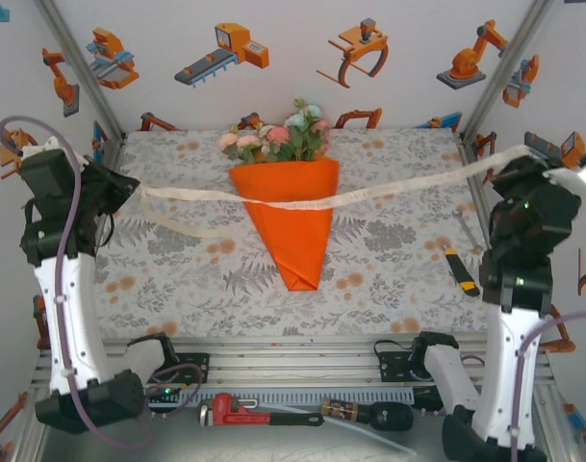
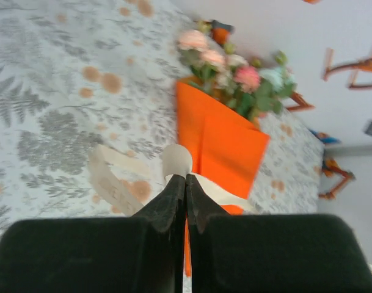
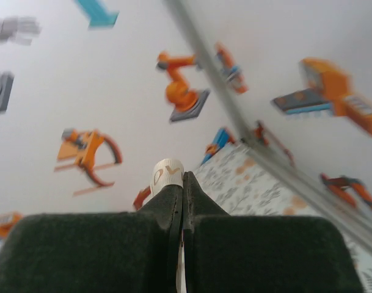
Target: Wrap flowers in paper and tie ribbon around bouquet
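Pulling on the ribbon (image 1: 389, 192) calls for a soft touch. It is thin, floppy cloth, so it can slip or bunch up. The best place to hold it is near each end, and that is where the claws are. The left gripper (image 1: 127, 189) has its two fingers pressed together on one end. From the left wrist, the ribbon (image 2: 176, 160) curls over the tip of that gripper (image 2: 186, 180). The right gripper (image 1: 525, 159) is also pressed together. From the right wrist, a bit of ribbon (image 3: 167, 174) pokes out at its tip (image 3: 182, 183).

The bouquet (image 1: 285, 212) lies flat in the middle of the table (image 1: 398, 265). It looks light, and a hard tug would likely slide it. The paper (image 1: 291, 241) is smooth and will crease, and the flowers (image 1: 278, 138) crush easily, so the cone is the part to touch.

The bouquet's long way runs from near to far. The pointed tip faces the robot, and the flowers face the back wall. The ribbon runs left to right, straight across the wide top part of the cone. A loose bit of ribbon lies on the table by the left side.
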Controlling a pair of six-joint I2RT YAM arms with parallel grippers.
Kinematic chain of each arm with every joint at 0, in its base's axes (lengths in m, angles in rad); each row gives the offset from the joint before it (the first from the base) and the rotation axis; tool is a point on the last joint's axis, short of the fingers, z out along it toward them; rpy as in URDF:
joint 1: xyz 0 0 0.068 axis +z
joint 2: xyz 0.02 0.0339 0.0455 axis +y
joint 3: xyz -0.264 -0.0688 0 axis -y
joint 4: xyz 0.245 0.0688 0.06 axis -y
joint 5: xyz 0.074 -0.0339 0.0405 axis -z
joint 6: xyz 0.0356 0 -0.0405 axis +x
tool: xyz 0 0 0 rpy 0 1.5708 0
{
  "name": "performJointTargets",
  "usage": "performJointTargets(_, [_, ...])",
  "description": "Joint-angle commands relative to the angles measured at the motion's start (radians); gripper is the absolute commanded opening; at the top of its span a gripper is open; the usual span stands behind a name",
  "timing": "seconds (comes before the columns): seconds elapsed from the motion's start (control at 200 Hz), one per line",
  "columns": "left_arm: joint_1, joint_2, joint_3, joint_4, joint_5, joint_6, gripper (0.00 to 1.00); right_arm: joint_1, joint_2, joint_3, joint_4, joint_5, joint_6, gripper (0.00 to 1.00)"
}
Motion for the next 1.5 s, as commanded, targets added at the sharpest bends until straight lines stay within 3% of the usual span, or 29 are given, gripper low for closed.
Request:
performJointTargets(0.0, [-0.029, -0.075, -0.094, 0.331, 0.414, -0.013, 0.11, -0.010, -0.025, 0.015, -0.049, 0.284, -0.063, 0.00])
performJointTargets(0.06, [-0.092, -0.078, -0.146, 0.435, 0.581, -0.010, 0.12, -0.010, -0.036, 0.008, -0.051, 0.355, -0.070, 0.00])
performJointTargets(0.125, [-0.181, -0.078, -0.167, 0.324, 0.617, 0.127, 0.12, -0.010, -0.046, -0.020, -0.065, 0.382, -0.047, 0.00])
performJointTargets(0.23, [-0.319, -0.075, -0.236, 0.114, 0.561, 0.382, 0.12, -0.011, -0.049, -0.091, -0.099, 0.428, 0.009, 0.00])
performJointTargets(0.33, [-0.376, -0.035, -0.334, 0.024, 0.502, 0.499, 0.12, -0.011, -0.032, -0.175, -0.104, 0.445, 0.063, 0.00])
performJointTargets(0.476, [-0.421, 0.142, -0.383, 0.014, 0.380, 0.500, 0.13, -0.027, 0.060, -0.257, -0.126, 0.382, 0.160, 0.00])
performJointTargets(0.666, [-0.549, 0.441, -0.340, 0.024, 0.359, 0.503, 0.20, -0.138, 0.273, -0.302, 0.000, 0.264, 0.210, 0.00])
performJointTargets(0.736, [-0.588, 0.522, -0.316, 0.024, 0.309, 0.481, 0.25, -0.162, 0.375, -0.271, 0.061, 0.159, 0.167, 0.01])
performJointTargets(0.826, [-0.601, 0.574, -0.282, 0.022, 0.226, 0.452, 0.48, -0.169, 0.466, -0.226, 0.130, -0.074, 0.100, 0.55])
performJointTargets(0.851, [-0.599, 0.570, -0.278, 0.024, 0.200, 0.445, 0.52, -0.169, 0.486, -0.201, 0.111, -0.120, 0.103, 0.66])
performJointTargets(0.886, [-0.596, 0.553, -0.273, 0.029, 0.150, 0.435, 0.57, -0.169, 0.504, -0.172, 0.085, -0.191, 0.098, 0.73])
performJointTargets(0.976, [-0.569, 0.465, -0.288, 0.065, 0.009, 0.365, 0.63, -0.166, 0.515, -0.135, 0.063, -0.424, 0.074, 0.74])
performJointTargets(1.071, [-0.463, 0.396, -0.314, 0.067, -0.143, 0.208, 0.63, -0.109, 0.510, -0.126, 0.004, -0.611, 0.062, 0.73])
performJointTargets(1.166, [-0.301, 0.431, -0.331, 0.000, -0.200, -0.021, 0.57, 0.022, 0.502, -0.131, -0.120, -0.590, 0.052, 0.69])
performJointTargets(1.256, [-0.229, 0.509, -0.360, -0.025, -0.196, -0.154, 0.51, 0.167, 0.498, -0.187, -0.159, -0.581, 0.091, 0.66])
performJointTargets(1.362, [-0.254, 0.577, -0.393, 0.073, -0.053, -0.192, 0.51, 0.312, 0.493, -0.270, -0.195, -0.537, 0.133, 0.66])
performJointTargets(1.497, [-0.359, 0.603, -0.387, 0.093, -0.086, -0.251, 0.55, 0.369, 0.482, -0.378, -0.257, -0.498, 0.216, 0.67])
